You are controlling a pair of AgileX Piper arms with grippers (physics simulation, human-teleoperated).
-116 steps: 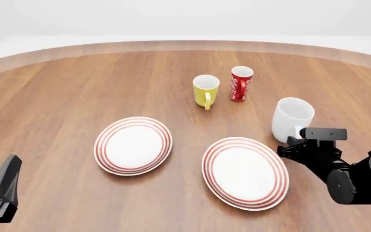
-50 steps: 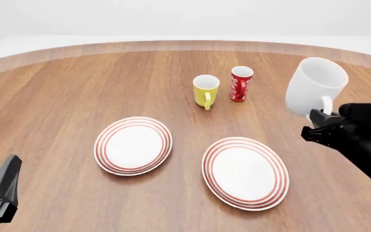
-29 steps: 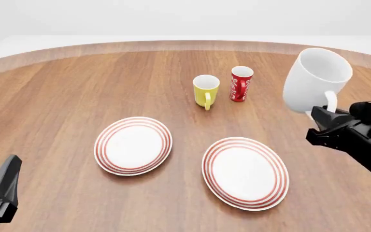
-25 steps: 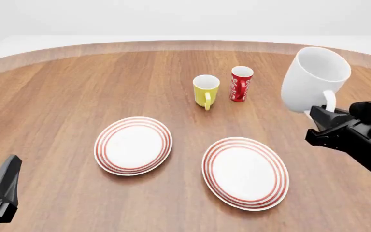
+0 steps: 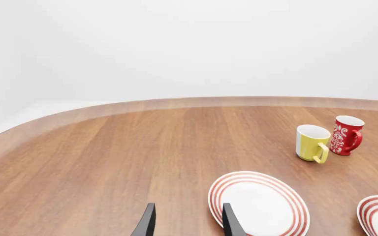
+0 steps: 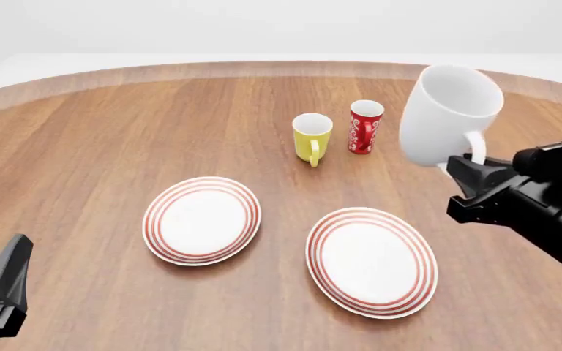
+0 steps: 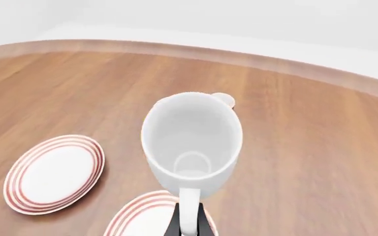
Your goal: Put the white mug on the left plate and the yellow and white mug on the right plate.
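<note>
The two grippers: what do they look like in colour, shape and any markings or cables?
Both are plain matte black. The right gripper has blocky, angular links behind thin flat fingers. The left gripper shows two slim, tapering black fingers; in the front view its body is an angular wedge. No cables, labels or markings are visible.

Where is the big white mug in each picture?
Front view: the white mug is up in the air at the right, held by its handle in the right hand.
Right wrist view: the white mug fills the middle.
Left wrist view: not in it.
Shared landmark: the left plate.
</note>
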